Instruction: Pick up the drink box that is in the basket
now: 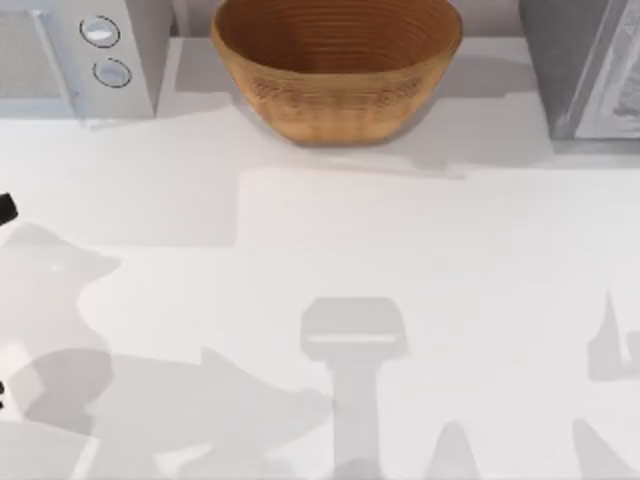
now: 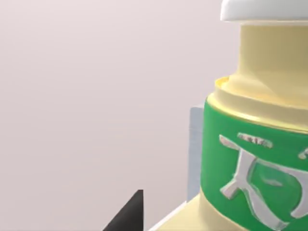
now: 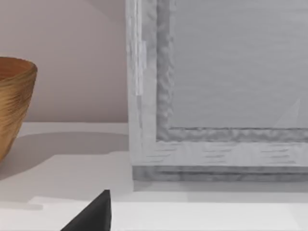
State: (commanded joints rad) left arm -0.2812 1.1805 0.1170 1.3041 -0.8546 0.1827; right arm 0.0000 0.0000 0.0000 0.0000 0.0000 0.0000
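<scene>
The near half of the white tabletop [image 1: 470, 300] is crossed by grey shadows. A small black part of the left arm [image 1: 5, 208] pokes in at the left edge, about midway back.

In the left wrist view, the dark tip of the left gripper [image 2: 129, 215] sits low. Just beside it, very close to that camera, stands the drink box [image 2: 255, 159]. Here it looks like a cream-yellow container with a broad green band bearing white characters, a narrower neck and a white cap. I cannot tell whether the left gripper is wide, narrow or touching it. A pale grey-white upright edge [image 2: 195, 154] shows just behind it.

In the right wrist view, the dark tip of the right gripper [image 3: 94, 216] hangs low over the tabletop, well short of the things in the far row. I cannot tell how wide it is either.

Along the far side, a grey-white box [image 1: 90, 60] with two round knobs stands at the left. The basket [image 1: 335, 100], tan-brown wicker with a ribbed inside, sits in the middle. A grey cabinet [image 1: 575, 70] with a framed front panel stands at the right, apart from the basket.
</scene>
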